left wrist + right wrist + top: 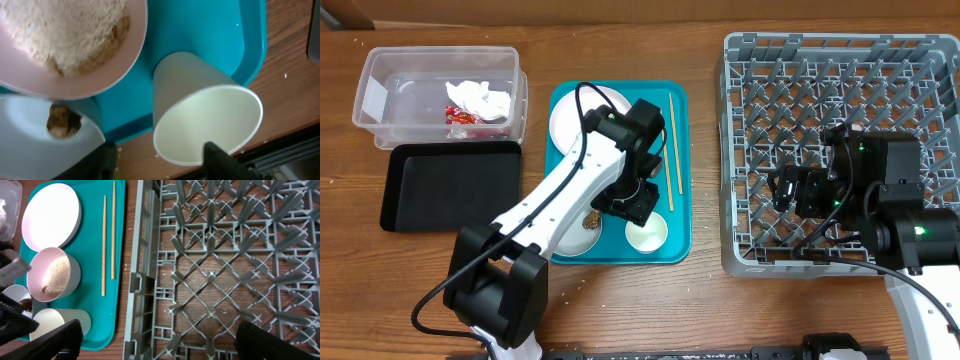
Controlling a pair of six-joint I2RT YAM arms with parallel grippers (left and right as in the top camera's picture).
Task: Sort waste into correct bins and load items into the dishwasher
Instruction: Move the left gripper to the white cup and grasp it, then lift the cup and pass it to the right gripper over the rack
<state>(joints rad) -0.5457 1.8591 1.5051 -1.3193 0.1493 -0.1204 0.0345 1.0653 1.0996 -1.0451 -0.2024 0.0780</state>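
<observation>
Over the lower middle of the overhead view, the left gripper [635,212] hangs low above the teal tray [678,220], its fingers spread apart and pinching nothing. Seen from its wrist camera, the small white cup [200,110] sits just ahead on the tray's corner, mouth turned toward the lens. One dark finger [222,157] overlaps the rim of the mouth and the other stands off at lower left; whether either touches the cup I cannot tell. Just beside the cup, at upper left of that view, a bowl [117,72] holds pale rice-like crumbs [60,30], and below it another bowl [25,115] carries a small brown scrap [62,121]. On the upper part of the tray lies the round white plate [568,118], and along its right edge the two chopsticks [670,150] lie side by side. At upper left the clear tub [380,100] holds the white tissue [482,98] and red wrapper [458,116], with the black tray [450,185] just below it. At right, the right gripper [785,190] hovers over the grey dish rack [840,70], fingers wide apart, holding nothing
</observation>
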